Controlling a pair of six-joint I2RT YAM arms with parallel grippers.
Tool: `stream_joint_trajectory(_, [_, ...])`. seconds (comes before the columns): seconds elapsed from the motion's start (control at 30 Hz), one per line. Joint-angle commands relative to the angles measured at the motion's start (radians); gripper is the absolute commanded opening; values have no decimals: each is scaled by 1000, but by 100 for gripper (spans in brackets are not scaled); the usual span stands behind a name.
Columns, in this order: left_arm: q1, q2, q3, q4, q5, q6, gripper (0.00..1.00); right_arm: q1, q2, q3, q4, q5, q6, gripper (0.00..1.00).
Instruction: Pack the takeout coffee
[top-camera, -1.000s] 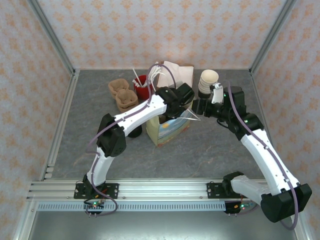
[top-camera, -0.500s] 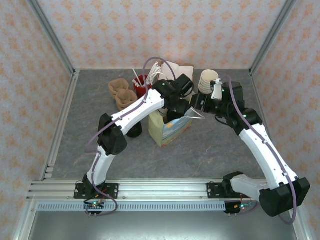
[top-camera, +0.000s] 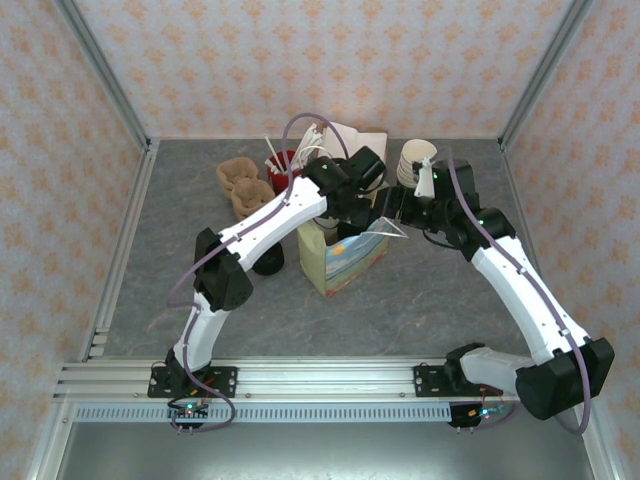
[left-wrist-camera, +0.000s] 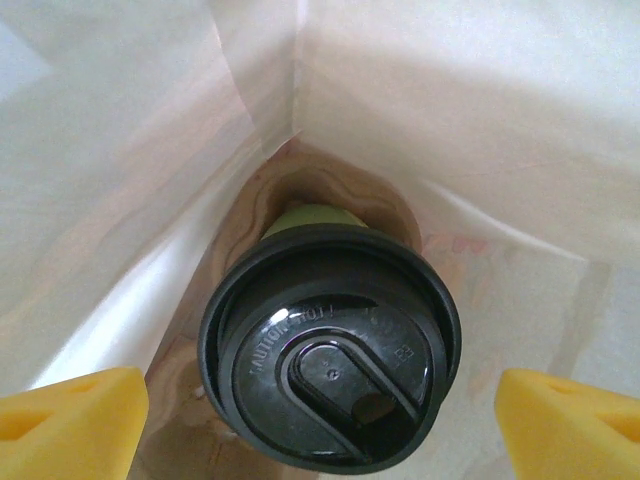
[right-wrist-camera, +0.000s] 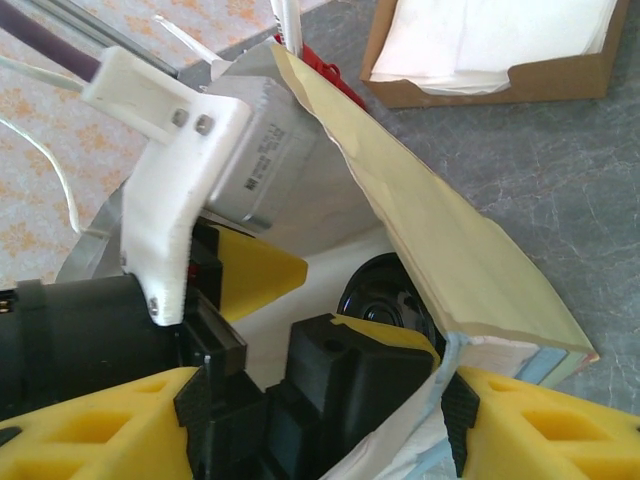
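Since a second ago the left hand (left-wrist-camera: 320, 418) has spread its yellow pads and its wrist has swung a little toward 12 o'clock over the pale paper bag with the printed front (top-camera: 335, 262). The right hand (right-wrist-camera: 320, 425) has crept toward 9 o'clock, closer to the bag's mouth.

The olive-green paper cup with the round black plastic lid (left-wrist-camera: 330, 365) stands upright at the bottom of that bag, which sits near the middle of the grey stone-patterned bench (top-camera: 400, 310). In the left wrist view the lid faces the camera squarely. One pad sits at 8 o'clock and the other at 4 o'clock of it, both well clear of the rim, so the left hand is wide and holds nothing.

The right hand waits at 3 o'clock of the bag's mouth. Its pads stand apart with the bag's paper rim running between them, and they do not look clamped on it.

The cup seems delivered, so what remains is probably getting the left hand out. The cup's long axis runs straight along that hand's line of reach, directly below it. A pull back along the same line should leave the lid alone, whereas any sideways drift could drag a pad across the rim or snag the bag wall. The left hand is by far the nearer to the cup.
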Motion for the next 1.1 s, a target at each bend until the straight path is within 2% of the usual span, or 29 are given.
stream_joint_trajectory(0.0, [3, -73, 20, -38, -20, -24, 90, 7, 4, 34, -21, 42, 12, 63])
stream_joint_trajectory(0.37, [2, -153, 12, -59, -32, -48, 89, 7, 63, 55, -93, 75, -14, 54])
stream_joint_trajectory(0.63, [2, -236, -8, -67, -7, -80, 88, 7, 92, 74, -134, 102, -48, 54])
stream_joint_trajectory(1.07, [3, -381, -114, 14, 61, -129, 85, 5, 121, 91, -192, 153, -62, 54])
